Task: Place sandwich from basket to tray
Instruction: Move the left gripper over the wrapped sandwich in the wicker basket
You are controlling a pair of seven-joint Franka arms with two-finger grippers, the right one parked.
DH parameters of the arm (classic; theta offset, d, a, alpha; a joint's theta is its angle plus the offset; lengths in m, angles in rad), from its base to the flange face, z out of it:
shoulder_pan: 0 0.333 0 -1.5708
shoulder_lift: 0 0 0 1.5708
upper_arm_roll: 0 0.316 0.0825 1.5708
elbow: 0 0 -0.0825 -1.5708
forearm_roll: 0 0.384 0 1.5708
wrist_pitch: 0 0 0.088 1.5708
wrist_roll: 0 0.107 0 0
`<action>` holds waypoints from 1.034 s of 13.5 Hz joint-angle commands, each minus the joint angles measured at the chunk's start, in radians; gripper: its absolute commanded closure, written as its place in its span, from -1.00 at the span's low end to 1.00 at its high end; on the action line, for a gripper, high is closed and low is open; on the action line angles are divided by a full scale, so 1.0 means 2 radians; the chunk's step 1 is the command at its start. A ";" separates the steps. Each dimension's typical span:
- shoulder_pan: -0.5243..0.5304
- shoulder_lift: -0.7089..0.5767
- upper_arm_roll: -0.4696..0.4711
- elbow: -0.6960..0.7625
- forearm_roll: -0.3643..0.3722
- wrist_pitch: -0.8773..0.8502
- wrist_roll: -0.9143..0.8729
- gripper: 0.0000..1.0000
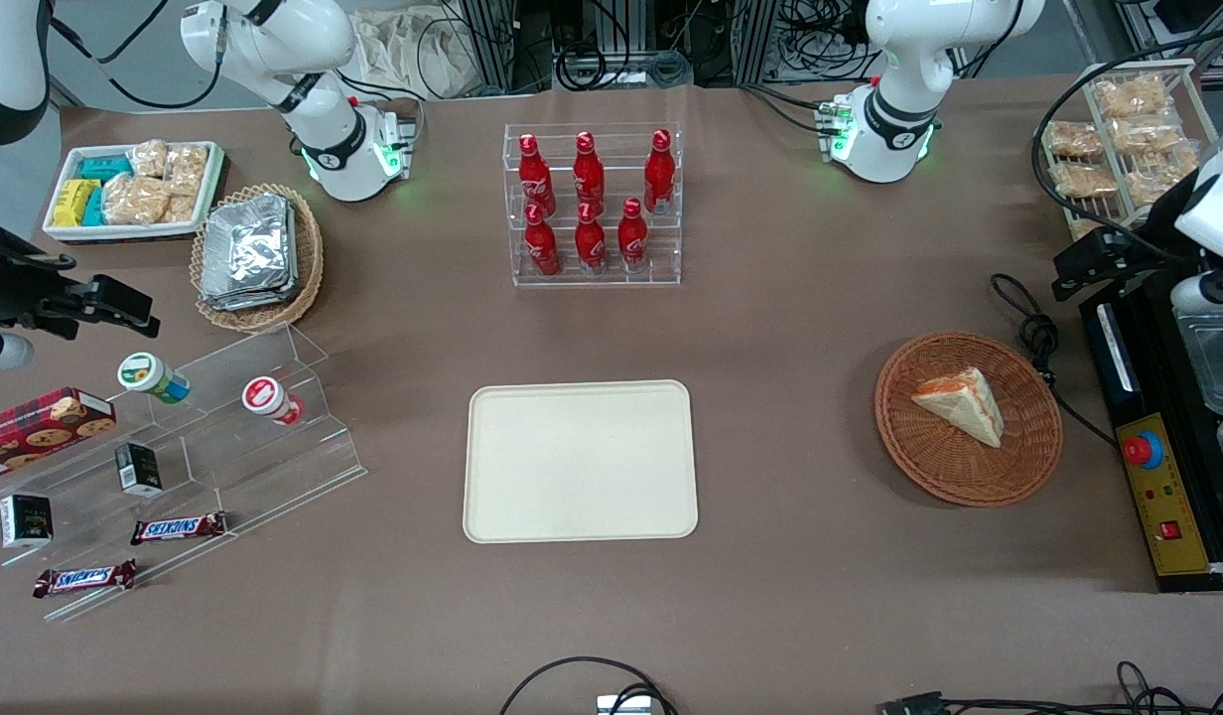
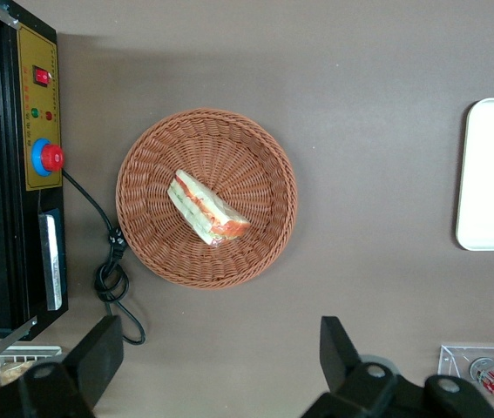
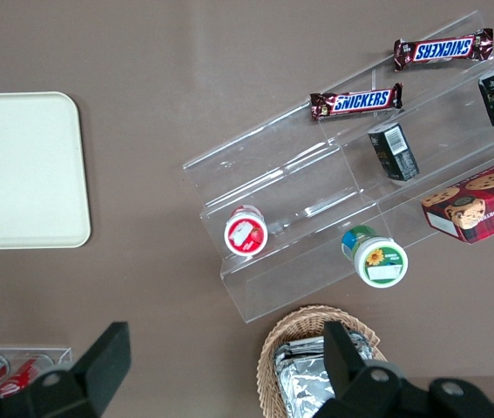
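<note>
The sandwich (image 1: 961, 402) is lying in the basket (image 1: 1009, 475) on the brown table (image 1: 790, 328), well apart from the tray (image 1: 579, 461). The gripper (image 2: 216, 361) is hanging above the table beside the basket, fingers (image 2: 338, 344) spread wide, grasping nothing.

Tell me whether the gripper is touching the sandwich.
Apart. The left wrist view shows the open gripper over bare table, clear of the sandwich in the basket.

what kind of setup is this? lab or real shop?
Likely a lab mock-up of a snack counter: cabling and an emergency-stop box ring the table. The open tool hovers above the table beside the basket holding the sandwich; tray bare.
</note>
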 commanded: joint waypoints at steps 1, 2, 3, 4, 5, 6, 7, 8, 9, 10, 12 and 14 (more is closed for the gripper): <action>-0.004 0.002 0.006 0.007 -0.007 -0.010 -0.005 -1.00; -0.004 0.003 0.006 0.011 -0.007 -0.010 -0.006 -1.00; -0.003 0.007 0.007 0.011 -0.005 -0.010 -0.007 -1.00; -0.001 0.008 0.007 0.010 -0.002 -0.010 -0.006 -1.00; 0.001 0.016 0.008 0.009 0.001 -0.008 -0.007 -1.00; 0.001 0.023 0.009 0.007 0.002 -0.005 -0.009 -1.00; 0.001 0.032 0.009 0.006 0.002 -0.002 -0.026 -1.00; 0.001 0.033 0.009 -0.003 0.003 0.011 -0.054 -1.00; 0.001 0.031 0.009 -0.023 0.005 0.034 -0.073 -1.00; 0.001 0.027 0.009 -0.048 0.005 0.057 -0.089 -1.00; 0.001 0.017 0.009 -0.093 0.005 0.096 -0.132 -1.00; 0.001 0.004 0.010 -0.138 0.005 0.140 -0.156 -1.00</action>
